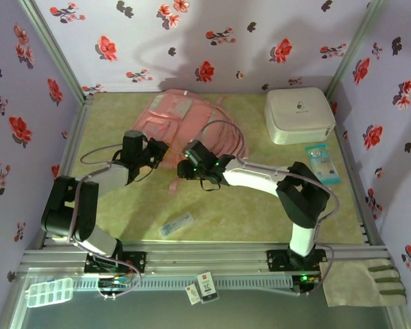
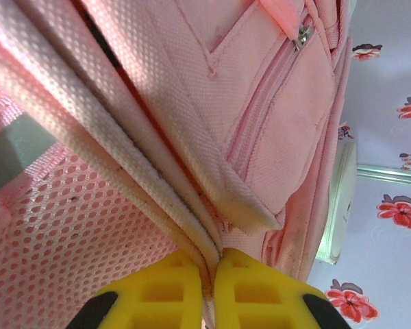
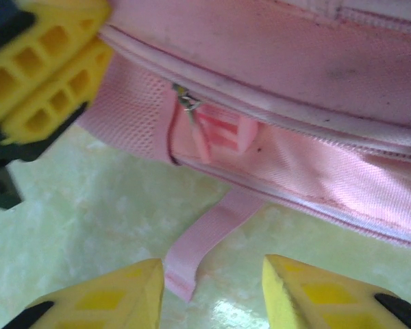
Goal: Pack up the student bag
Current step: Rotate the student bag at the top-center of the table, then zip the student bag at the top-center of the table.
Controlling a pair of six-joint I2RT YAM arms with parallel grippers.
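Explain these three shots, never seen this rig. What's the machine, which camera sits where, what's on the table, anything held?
The machine is two robot arms, the left arm and the right arm, bolted at the near edge of a table. Each ends in a two-finger gripper with yellow pads. The overhead picture looks down from behind the arms. The other two come from a camera on each wrist.

On the table lie the student bag, which is a pink backpack, a white hard case, a blue packet and a small flat pack.

In the left wrist view, the left gripper is shut on a folded edge of the bag. In the right wrist view, the right gripper is open and holds nothing. A loose pink strap ends near its fingers, and a zip pull is beyond.
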